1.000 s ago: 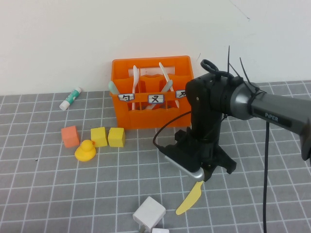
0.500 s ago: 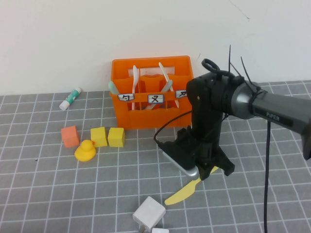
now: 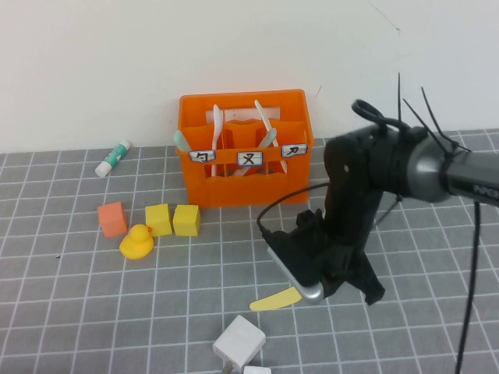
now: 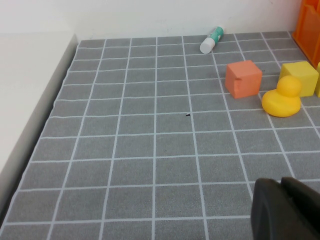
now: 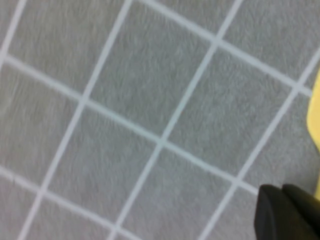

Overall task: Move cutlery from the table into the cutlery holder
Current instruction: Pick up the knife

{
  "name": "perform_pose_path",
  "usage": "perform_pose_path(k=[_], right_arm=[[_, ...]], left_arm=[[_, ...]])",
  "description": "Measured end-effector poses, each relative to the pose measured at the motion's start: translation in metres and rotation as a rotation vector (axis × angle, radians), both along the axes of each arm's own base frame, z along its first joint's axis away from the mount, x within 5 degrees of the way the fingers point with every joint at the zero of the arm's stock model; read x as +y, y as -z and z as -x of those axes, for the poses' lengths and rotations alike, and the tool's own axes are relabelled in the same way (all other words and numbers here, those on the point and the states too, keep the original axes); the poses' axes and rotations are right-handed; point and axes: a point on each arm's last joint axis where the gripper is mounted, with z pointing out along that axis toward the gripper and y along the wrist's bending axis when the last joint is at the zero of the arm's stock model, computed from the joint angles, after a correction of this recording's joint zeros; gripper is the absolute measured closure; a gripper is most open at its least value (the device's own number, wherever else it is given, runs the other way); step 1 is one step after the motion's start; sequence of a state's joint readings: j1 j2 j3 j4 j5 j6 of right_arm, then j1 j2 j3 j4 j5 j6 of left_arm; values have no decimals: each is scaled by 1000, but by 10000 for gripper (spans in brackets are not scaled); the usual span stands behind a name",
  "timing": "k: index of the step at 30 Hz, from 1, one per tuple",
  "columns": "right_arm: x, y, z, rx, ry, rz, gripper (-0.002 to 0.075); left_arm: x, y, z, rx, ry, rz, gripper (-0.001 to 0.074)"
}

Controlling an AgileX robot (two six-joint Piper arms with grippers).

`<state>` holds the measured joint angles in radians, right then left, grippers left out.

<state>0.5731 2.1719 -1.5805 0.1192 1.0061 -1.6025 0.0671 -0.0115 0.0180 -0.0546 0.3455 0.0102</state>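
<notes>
Your right gripper, well in front of the crate, has its fingers closed on one end of the yellow knife, which juts out nearly level; the left gripper is parked, its fingers unreadable.

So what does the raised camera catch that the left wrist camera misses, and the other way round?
Only the high view shows the cutlery holder with its upright pieces, the right gripper low over the table with the yellow knife at its tip, and a white block. Only the left wrist view shows the left gripper, at the frame's edge, and the table's border. Both show the duck, orange cube, a yellow block and glue stick.
</notes>
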Motion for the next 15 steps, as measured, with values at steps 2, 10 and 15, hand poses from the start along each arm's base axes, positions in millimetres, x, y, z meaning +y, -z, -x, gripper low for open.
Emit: perform_pose_path(k=[2,10,15], right_arm=[[-2,0,4,-21,39,-23,727],[-2,-10,3,-114,172,-93,656],[-3,-10,2,-124,171,-84,457]], left_arm=[[0,0,0,0,0,0,736],[0,0,0,0,0,0,736],[0,0,0,0,0,0,736]])
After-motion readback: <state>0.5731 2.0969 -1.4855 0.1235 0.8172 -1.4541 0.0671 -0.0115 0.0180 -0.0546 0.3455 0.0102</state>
